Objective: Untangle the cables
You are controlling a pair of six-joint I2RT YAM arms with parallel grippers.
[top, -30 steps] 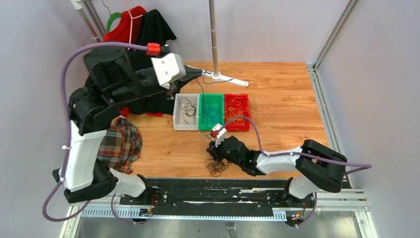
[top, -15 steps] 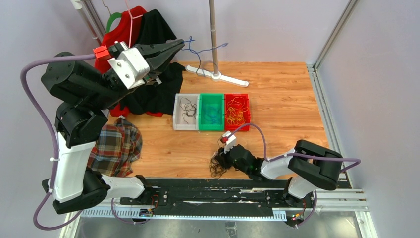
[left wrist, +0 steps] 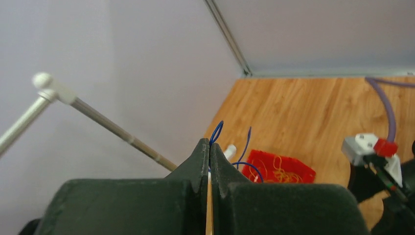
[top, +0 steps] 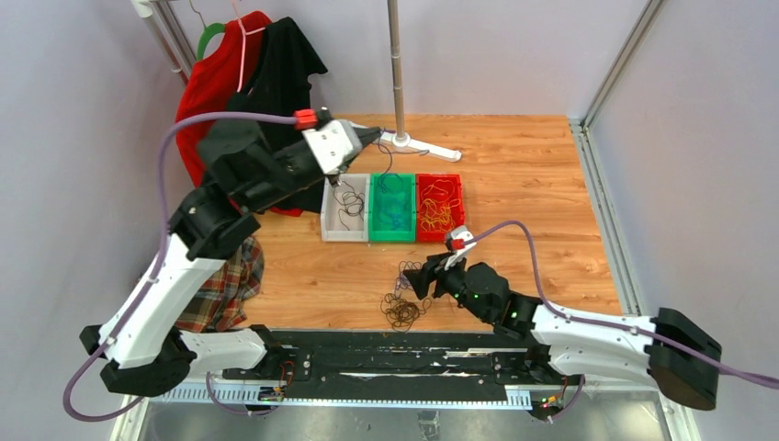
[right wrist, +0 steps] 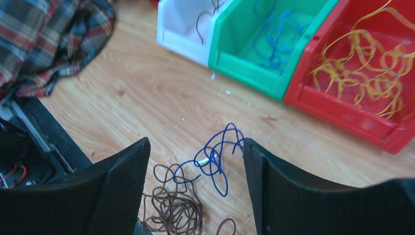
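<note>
Neighbouring cables (top: 401, 310): bins (top: 369, 204), plaid cloth (top: 220, 276), pole (top: 396, 64).

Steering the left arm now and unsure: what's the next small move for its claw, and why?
Probably carry the left claw over the green bin and open it: it is shut on a blue cable, and that bin already holds other blue cables.

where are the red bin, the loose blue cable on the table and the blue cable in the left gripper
red bin (right wrist: 342, 116), right wrist view, near wall
loose blue cable (right wrist: 212, 162), right wrist view, middle of tangle
held blue cable (left wrist: 215, 132), left wrist view, loop above fingertips
</note>
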